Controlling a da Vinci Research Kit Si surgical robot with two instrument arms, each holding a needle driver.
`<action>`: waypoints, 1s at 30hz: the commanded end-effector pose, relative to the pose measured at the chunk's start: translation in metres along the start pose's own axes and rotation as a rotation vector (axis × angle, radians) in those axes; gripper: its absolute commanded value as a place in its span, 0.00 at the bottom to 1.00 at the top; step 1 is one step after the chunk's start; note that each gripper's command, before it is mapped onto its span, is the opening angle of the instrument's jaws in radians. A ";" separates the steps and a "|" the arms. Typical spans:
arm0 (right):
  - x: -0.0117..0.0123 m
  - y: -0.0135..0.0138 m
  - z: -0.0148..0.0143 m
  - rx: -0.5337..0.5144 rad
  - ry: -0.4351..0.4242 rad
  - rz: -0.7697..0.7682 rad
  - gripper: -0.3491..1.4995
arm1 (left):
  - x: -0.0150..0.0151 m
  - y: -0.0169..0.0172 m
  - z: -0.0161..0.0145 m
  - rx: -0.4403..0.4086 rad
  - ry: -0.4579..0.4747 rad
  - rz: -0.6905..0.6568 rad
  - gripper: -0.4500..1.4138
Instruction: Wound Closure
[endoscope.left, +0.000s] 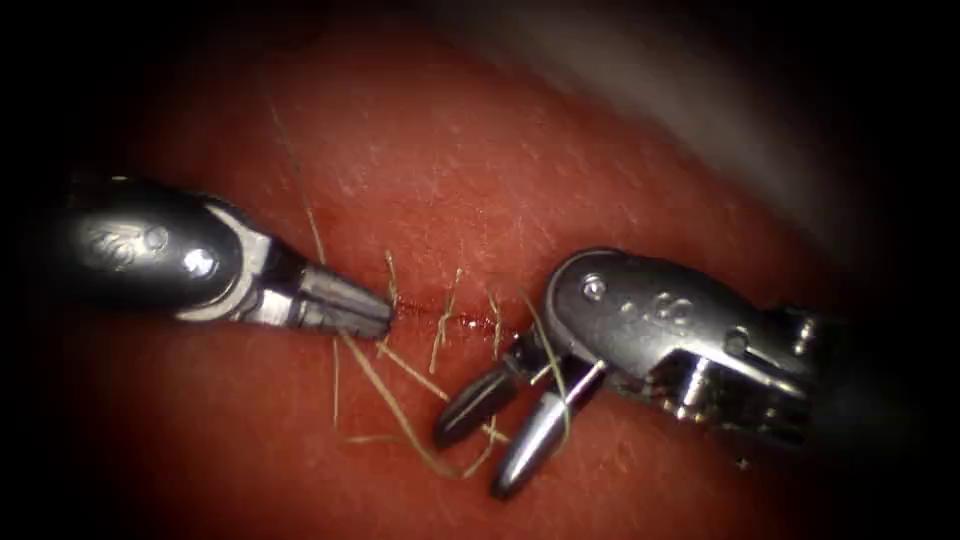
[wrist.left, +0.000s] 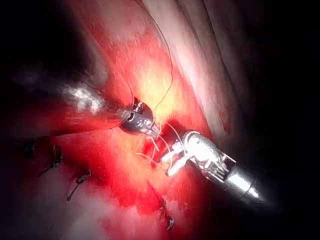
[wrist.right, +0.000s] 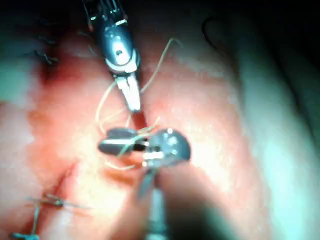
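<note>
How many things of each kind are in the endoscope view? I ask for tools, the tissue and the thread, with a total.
Tools: 2, the left tool shut on thread, the right tool open, holding nothing
Tissue: 1
Thread: 1 tangle of strands by the cut; separate pieces cannot be counted
Total: 4

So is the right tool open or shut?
Open: the right tool has its jaws spread apart below the cut, with thread crossing between them.

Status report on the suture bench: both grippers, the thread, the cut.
Left gripper shut on thread at the cut. Right gripper open, thread strand running between its jaws, nothing gripped. Loose thread loops lie across tissue below the cut.
</note>
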 end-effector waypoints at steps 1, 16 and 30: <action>0.0000 0.0007 0.0003 0.009 -0.026 -0.007 0.51 | -0.0003 0.0001 0.0008 0.000 0.000 -0.001 0.05; 0.0015 0.0025 0.0019 -0.042 -0.291 -0.127 0.51 | 0.0009 0.0014 0.0007 -0.007 0.000 -0.006 0.05; -0.0007 0.0009 0.0032 -0.011 -0.427 -0.150 0.41 | 0.0016 0.0005 0.0002 -0.008 0.004 -0.012 0.05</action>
